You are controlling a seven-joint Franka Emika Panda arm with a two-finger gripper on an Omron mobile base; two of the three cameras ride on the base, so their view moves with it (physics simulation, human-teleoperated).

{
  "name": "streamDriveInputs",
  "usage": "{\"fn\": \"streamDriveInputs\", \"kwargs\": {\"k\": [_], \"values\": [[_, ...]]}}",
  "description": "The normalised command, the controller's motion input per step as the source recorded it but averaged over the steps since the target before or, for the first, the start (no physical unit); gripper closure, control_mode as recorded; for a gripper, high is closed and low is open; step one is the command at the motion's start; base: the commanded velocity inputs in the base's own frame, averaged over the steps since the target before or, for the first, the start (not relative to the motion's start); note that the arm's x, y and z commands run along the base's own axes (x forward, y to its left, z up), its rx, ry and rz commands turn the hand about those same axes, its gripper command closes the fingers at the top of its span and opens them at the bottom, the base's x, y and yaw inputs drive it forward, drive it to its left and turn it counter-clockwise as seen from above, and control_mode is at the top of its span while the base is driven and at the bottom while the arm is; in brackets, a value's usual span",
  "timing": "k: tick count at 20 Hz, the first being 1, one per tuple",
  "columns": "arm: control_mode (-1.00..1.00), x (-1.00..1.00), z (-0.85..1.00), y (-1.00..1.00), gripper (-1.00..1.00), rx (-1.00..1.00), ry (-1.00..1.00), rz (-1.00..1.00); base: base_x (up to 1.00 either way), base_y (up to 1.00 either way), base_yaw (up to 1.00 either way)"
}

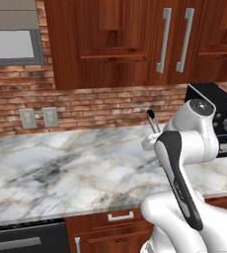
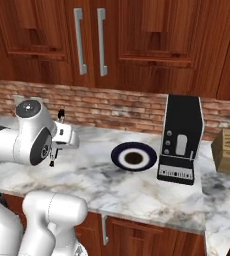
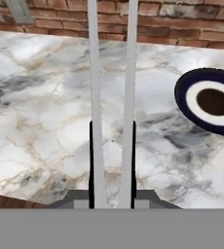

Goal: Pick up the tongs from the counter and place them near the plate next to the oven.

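Since the slim silvery-white tongs with black ends [image 3: 112, 97] stand clamped between my two dark fingertips, off the white grey-veined marble surface [image 1: 61, 163], I count the pickup as done. My claw [image 3: 112, 160] is clenched on them near their lower end, arms running toward twelve o'clock in the hand view. The round dark-blue plate with white ring [image 3: 209, 101] lies at two o'clock, well apart. Carrying over and setting down remain.
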Motion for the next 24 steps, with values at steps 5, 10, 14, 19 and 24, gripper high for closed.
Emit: {"fn": "streamDriveInputs", "kwargs": {"k": [5,10,14,19,24], "values": [[-1.00,0.79,-0.61,-0.20,1.00,0.07,0.29,0.05,0.00,0.00,0.00],[-1.00,0.64,-0.53,-0.03,1.00,0.00,0.21,0.00,0.00,0.00,0.00],[-1.00,0.48,-0.43,0.00,1.00,-0.01,0.02,0.00,0.00,0.00,0.00],[-1.00,0.48,-0.41,0.02,1.00,-0.03,0.00,-0.07,0.00,0.00,0.00],[-1.00,0.56,-0.30,0.00,1.00,-0.03,0.00,-0.16,0.00,0.00,0.00]]}}
